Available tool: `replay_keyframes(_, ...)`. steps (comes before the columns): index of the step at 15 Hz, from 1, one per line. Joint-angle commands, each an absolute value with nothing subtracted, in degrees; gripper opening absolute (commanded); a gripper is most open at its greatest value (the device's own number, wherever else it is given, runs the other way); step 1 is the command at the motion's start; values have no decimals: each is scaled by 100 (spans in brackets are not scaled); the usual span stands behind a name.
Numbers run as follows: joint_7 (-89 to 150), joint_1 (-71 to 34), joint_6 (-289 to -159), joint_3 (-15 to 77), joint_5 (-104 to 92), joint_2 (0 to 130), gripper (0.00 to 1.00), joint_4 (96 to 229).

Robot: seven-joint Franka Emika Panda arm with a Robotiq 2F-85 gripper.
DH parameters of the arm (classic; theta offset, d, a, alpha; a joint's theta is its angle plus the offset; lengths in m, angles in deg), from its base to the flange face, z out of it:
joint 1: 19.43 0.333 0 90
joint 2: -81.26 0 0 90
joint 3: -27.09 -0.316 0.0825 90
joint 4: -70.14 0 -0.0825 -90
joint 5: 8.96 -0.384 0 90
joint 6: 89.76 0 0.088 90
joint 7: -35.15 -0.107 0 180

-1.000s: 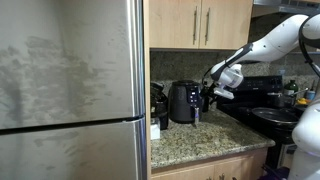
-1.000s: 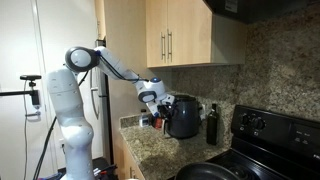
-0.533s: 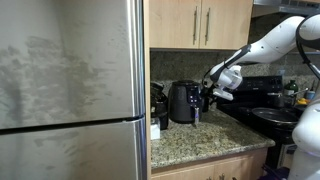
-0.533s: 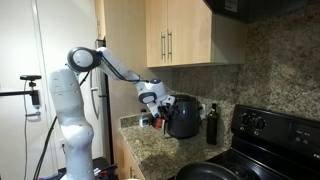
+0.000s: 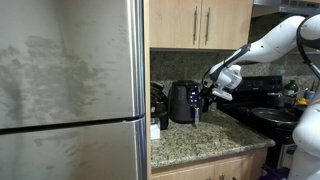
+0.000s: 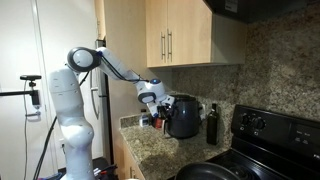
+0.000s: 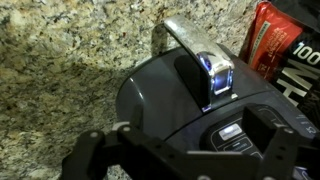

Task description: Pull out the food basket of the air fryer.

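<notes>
Hand (image 7: 182,140) is released: 2 fingers spread wide, nothing in them. In the wrist view it hangs by the air fryer (image 5: 183,102), with the handle (image 7: 203,62) ahead of the fingers and not yet between them, as far as I can tell. In both exterior views the hand (image 6: 155,100) sits right at the fryer's front, near that handle.

The food basket (image 5: 194,110) looks fully seated in the fryer, so I'd call the pull not started. The fryer stands on the granite surface (image 7: 60,60), with a red pack (image 7: 275,45) just beside it.

Risks from here:
- Closing off-centre catches only the handle's edge. It looks like shiny metal, so the fingers could slip off mid-pull.
- If the basket sticks, the whole fryer likely slides across the surface instead of opening; nothing braces it.
- A pull not in line with the basket could jam it or twist the fryer into the red pack.
- Dropping too low puts the fingers onto the handle or the counter.
</notes>
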State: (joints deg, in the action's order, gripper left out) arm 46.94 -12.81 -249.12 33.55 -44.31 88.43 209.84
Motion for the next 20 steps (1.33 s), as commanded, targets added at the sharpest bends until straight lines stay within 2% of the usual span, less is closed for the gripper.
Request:
replay_keyframes(1,4464,-1328,-24920,3337,-4311,8837,100,21014)
replay_keyframes(20,3357,-1323,-24829,3322,-4179,8856,100,21038)
